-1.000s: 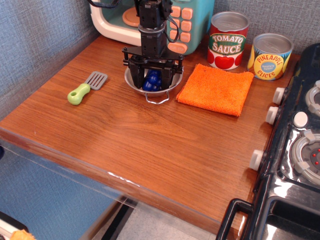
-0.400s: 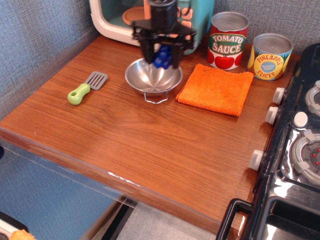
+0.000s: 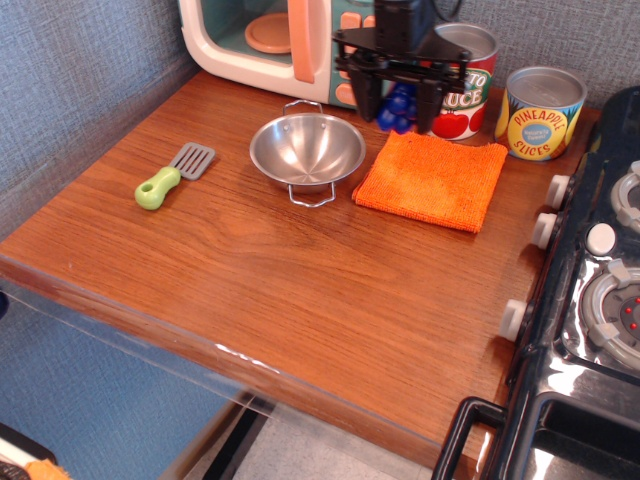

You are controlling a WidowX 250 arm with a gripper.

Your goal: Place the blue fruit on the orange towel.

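Over at the left, a small spatula with a green handle and grey slotted blade (image 3: 172,174) lies flat on the brown wooden counter (image 3: 300,290), well out of the way. Next along sits the round steel bowl with wire handles (image 3: 307,152), and it looks empty. Behind it stands the toy microwave in cream and teal (image 3: 290,35).

Right of the bowl, the black gripper (image 3: 400,100) hangs above the back left corner of the bright orange, fuzzy square towel (image 3: 432,179), its jaws set wide apart around the small glossy deep-blue lumpy fruit (image 3: 399,106). The fruit is off the cloth, held in the air just in front of the red tomato sauce can (image 3: 459,85).

To my eye the carry is most of the way there, but a release here would risk the fruit rolling off the near edge toward the bowl. Better to bring it forward and rightward over the towel's middle, lower until it nearly touches the cloth, and only then open. The tomato can and the yellow pineapple can (image 3: 541,112) stand close behind, so the arm should keep clear of them.
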